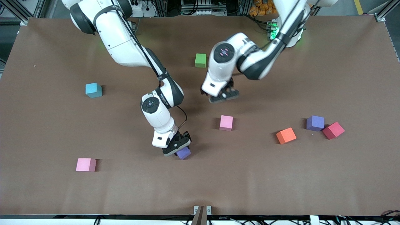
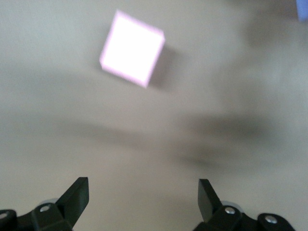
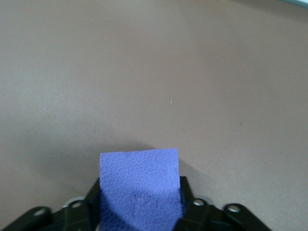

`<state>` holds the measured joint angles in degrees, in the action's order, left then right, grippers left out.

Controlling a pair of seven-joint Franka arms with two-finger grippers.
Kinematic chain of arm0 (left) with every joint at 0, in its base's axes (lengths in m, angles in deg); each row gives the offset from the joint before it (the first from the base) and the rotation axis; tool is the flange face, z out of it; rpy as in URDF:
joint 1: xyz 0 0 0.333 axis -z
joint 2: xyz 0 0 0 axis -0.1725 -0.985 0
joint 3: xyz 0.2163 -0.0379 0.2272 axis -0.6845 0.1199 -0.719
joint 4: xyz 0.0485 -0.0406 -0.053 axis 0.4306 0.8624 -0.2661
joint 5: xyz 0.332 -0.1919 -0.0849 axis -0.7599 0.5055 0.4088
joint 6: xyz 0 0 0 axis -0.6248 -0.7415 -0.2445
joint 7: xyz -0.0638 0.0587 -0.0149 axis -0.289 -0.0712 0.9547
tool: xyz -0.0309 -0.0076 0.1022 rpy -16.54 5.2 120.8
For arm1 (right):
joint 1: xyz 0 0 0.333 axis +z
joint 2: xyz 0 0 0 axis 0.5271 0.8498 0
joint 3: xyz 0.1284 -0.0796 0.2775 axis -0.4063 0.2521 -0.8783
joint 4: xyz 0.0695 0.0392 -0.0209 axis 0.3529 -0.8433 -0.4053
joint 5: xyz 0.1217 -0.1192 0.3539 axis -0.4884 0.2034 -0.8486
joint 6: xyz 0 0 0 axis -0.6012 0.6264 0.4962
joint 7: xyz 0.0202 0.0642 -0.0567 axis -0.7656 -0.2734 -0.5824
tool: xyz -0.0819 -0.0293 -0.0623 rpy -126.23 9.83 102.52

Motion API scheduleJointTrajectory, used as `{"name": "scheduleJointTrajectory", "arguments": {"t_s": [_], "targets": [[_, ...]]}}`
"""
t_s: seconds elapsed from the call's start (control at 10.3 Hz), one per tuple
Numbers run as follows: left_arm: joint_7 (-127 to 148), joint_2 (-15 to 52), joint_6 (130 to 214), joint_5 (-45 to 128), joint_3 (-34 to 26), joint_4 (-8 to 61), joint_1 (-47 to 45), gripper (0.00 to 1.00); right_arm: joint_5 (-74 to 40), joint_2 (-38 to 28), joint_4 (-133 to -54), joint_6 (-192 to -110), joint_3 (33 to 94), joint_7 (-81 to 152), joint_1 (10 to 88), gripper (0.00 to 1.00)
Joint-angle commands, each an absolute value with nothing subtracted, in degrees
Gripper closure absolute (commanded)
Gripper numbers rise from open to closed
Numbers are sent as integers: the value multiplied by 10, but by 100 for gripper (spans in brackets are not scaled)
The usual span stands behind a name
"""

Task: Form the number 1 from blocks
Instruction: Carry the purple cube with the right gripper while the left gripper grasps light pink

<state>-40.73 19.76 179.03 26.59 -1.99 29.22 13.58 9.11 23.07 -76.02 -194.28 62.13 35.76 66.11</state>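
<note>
My right gripper is down at the table, shut on a purple block. In the right wrist view that block fills the gap between the fingers. My left gripper hangs open and holds nothing, over the table beside a pink block. The left wrist view shows this pink block ahead of the open gripper. The green block lies near the arms' bases. A second pink block lies toward the right arm's end. The orange block and another purple block lie toward the left arm's end.
A crimson red cube touches the second purple block toward the left arm's end. A light blue cube sits toward the right arm's end. The brown table surface is bare along the edge nearest the front camera.
</note>
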Motion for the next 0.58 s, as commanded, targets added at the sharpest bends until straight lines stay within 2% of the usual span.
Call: {"name": "scheduleJointTrajectory", "arguments": {"t_s": [0.0,0.29,0.49], "targets": [[-303,171,1786,259,-66,258,139,0,71,191,-800,-1941,623,366,656,51],[-287,107,1811,260,-119,206,148,0,71,94,-929,-1942,622,367,643,52],[-255,71,1832,263,-149,175,170,0,70,4,-1041,-1937,621,415,643,52]]}}
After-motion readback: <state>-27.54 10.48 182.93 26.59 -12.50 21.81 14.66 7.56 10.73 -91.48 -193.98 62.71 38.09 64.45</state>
